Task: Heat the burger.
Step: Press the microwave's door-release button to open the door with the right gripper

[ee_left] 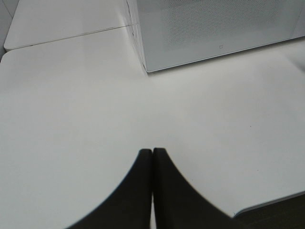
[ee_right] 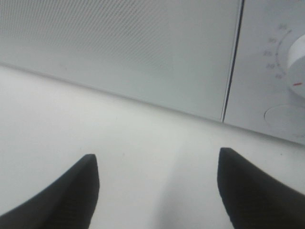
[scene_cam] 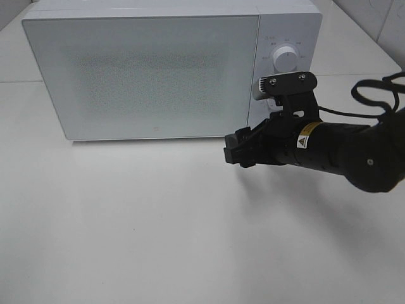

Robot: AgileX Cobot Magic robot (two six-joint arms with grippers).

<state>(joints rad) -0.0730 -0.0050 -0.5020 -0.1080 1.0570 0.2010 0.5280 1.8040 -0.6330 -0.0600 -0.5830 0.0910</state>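
Note:
The burger is out of view in every frame. A white microwave (scene_cam: 142, 73) stands at the back of the table with its door shut. My right gripper (scene_cam: 231, 152) hovers low in front of the door's lower right corner, pointing left. In the right wrist view this gripper (ee_right: 157, 176) is open, with nothing between its fingers (ee_right: 71, 195), and faces the door (ee_right: 119, 47) and the seam beside the control panel. My left gripper (ee_left: 152, 153) is shut on nothing above bare table, and the microwave (ee_left: 214, 28) lies ahead of it. The left arm does not appear in the exterior view.
The microwave's timer dial (scene_cam: 286, 60) sits on the right-hand panel, just above my right arm's wrist camera bracket (scene_cam: 285, 85). A black cable (scene_cam: 373, 88) loops behind the right arm. The white table (scene_cam: 126, 221) stretches in front of the microwave.

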